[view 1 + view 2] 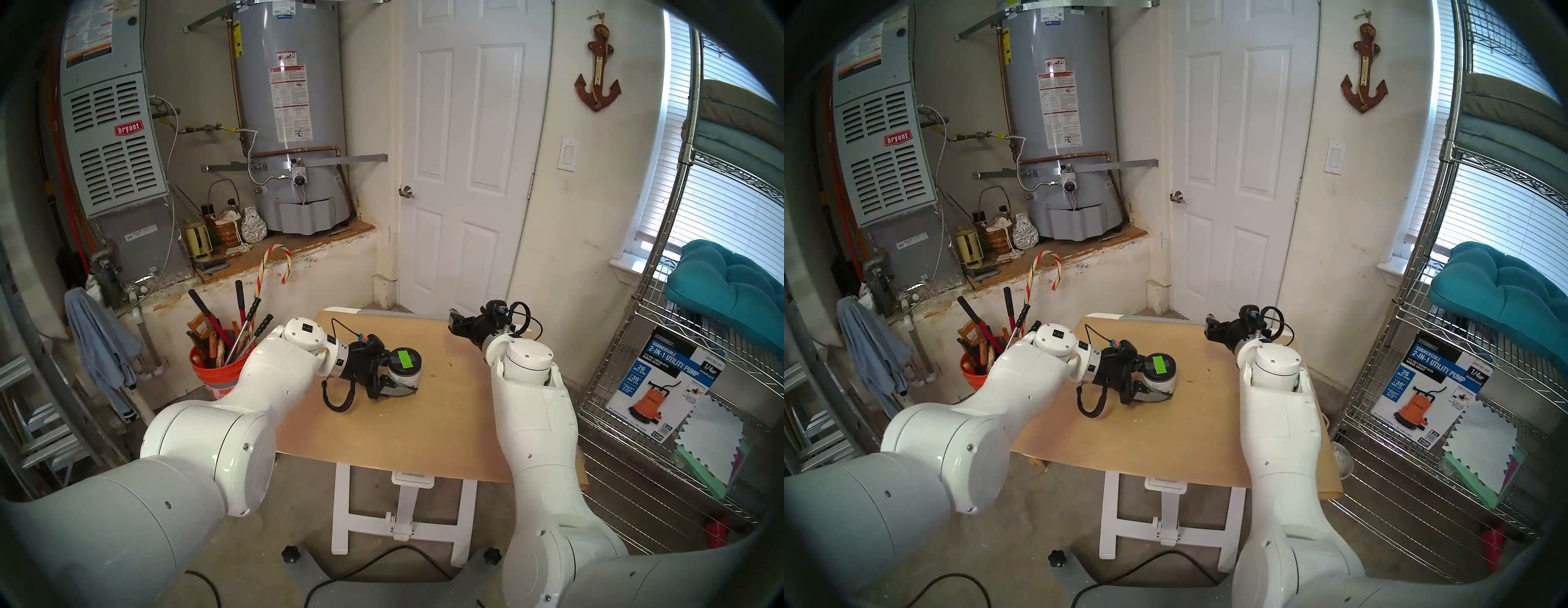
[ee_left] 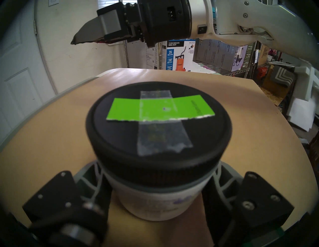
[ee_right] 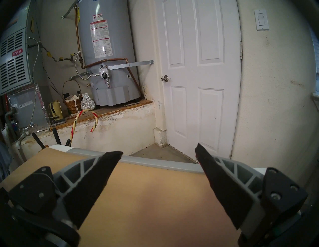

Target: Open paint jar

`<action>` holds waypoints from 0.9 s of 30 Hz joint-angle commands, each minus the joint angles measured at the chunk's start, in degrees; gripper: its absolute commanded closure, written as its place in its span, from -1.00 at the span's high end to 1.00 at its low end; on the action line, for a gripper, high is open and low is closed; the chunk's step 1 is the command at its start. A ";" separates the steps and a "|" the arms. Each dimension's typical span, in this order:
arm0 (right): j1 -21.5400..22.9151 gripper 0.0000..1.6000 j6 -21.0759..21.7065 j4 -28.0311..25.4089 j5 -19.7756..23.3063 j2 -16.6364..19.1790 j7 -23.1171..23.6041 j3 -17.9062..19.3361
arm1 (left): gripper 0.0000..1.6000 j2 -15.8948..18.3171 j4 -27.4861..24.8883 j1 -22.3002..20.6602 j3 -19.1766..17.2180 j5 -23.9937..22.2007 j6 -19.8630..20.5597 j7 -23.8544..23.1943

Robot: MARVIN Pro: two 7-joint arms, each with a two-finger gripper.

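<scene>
Left hand was clamped around the small squat paint jar, its grey ribbed fingers pressed against the white-grey label on either side, just under the lid. That jar sat upright on the tan paper-covered counter, near the middle and a touch toward the robot's left. Its round black lid was on and seated, a bright green strip lying across the top with a band of clear tape running over it. In the wrist view the label's print was too blurred to read.

Over on the other side, the right hand hovered above the far right part of the counter, well apart from the jar. Its two black-padded fingers were spread wide with nothing between them, only bare tan surface below. From the left wrist camera that same hand showed high above and beyond the lid, side-on.

Beside the counter on the robot's left stood a large orange bucket stuffed with long-handled tools, a red-and-white striped cane poking up from it. Behind it all rose the grey water heater and the white panelled door, shut, while a chrome wire shelf on the right carried a boxed utility pump.
</scene>
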 commanded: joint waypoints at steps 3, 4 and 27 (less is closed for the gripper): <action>1.04 1.00 -0.18 -1.21 0.00 0.01 -0.02 -0.19 | -1.00 -0.10 0.31 -2.24 -0.44 -0.43 -0.23 -0.62; 1.04 1.00 -0.18 -1.21 0.00 0.01 -0.02 -0.19 | -1.00 -0.11 0.41 -2.33 -0.41 -0.35 -0.21 -0.65; 1.04 1.00 -0.18 -1.21 0.00 0.01 -0.02 -0.19 | -1.00 -0.40 1.18 -2.73 -1.09 0.01 0.97 -0.08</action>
